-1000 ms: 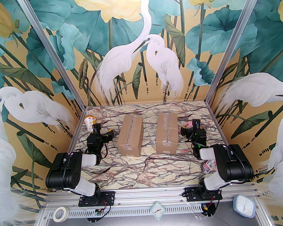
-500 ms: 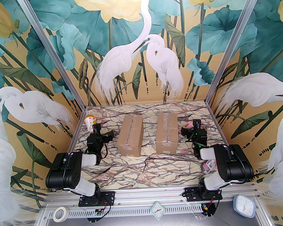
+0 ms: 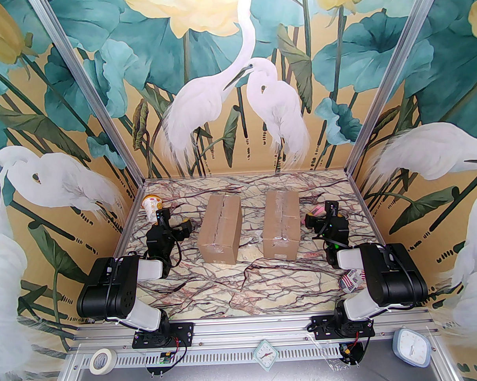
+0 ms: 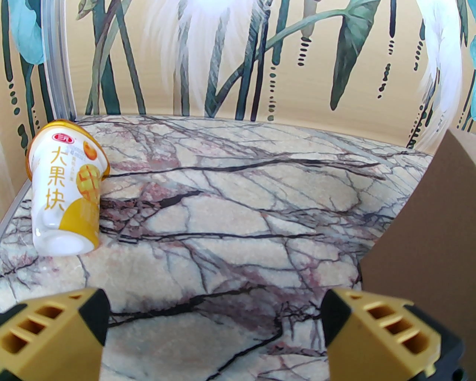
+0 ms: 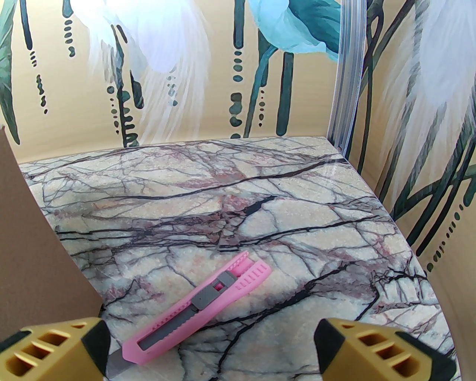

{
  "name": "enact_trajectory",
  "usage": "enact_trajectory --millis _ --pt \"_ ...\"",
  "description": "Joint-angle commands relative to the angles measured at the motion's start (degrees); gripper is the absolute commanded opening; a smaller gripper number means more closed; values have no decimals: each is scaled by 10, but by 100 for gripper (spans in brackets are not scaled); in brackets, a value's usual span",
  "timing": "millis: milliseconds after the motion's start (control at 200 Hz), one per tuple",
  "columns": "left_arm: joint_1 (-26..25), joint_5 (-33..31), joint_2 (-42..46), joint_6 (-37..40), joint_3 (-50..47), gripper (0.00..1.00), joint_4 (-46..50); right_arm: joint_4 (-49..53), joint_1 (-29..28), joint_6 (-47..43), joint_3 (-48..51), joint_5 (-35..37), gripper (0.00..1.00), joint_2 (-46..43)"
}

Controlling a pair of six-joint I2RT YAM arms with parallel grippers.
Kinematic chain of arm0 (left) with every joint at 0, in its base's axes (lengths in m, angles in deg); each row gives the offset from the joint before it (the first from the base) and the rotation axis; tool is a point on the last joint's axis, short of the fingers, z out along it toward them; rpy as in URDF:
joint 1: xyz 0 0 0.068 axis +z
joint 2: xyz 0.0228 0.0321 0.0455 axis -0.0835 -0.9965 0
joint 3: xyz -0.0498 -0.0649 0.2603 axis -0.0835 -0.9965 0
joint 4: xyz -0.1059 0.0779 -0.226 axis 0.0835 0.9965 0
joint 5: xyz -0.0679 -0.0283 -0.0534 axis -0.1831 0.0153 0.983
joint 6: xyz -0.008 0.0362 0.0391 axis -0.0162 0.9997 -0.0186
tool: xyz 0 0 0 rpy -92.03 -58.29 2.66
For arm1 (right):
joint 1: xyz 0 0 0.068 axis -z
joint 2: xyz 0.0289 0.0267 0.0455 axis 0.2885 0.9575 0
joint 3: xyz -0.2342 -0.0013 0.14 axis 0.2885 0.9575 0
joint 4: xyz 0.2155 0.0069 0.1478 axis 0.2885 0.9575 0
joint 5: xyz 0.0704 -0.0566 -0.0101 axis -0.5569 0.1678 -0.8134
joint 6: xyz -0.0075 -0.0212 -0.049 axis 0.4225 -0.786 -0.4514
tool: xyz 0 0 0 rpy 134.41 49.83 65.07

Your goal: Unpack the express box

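Note:
Two taped-shut cardboard express boxes lie side by side mid-table, the left box (image 3: 219, 229) and the right box (image 3: 281, 224). My left gripper (image 3: 179, 225) hovers low just left of the left box, and its yellow fingers (image 4: 55, 335) stand wide open with nothing between them (image 4: 215, 335); the box's brown side (image 4: 427, 242) is at the right edge. My right gripper (image 3: 315, 219) sits just right of the right box, open and empty (image 5: 212, 349). A pink utility knife (image 5: 197, 309) lies on the marble directly ahead of it, with the box side (image 5: 33, 253) at the left.
A white and yellow yogurt cup (image 4: 63, 193) lies on its side near the back-left corner (image 3: 151, 206). A flag-patterned small item (image 3: 350, 280) rests by the right arm. A tape roll (image 3: 101, 361) and two clocks (image 3: 265, 354) (image 3: 411, 347) sit on the near rail. Painted walls enclose three sides.

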Motion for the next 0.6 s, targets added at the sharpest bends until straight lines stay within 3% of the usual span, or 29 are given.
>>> enact_trajectory --millis 0,220,440,530,590 --pt "3 -4 2 -3 8 100 8 1 3 1 -9 -10 99 -3" --pt "5 17 23 3 12 100 31 -2 3 12 2 17 99 -35" --pt "6 13 174 -15 36 99 178 146 2 23 -17 11 99 -182" --pt "6 1 241 -69 74 99 288 246 2 69 -40 0 99 -245" --pt "6 50 275 -91 118 99 394 349 2 120 -71 -3 99 -285"
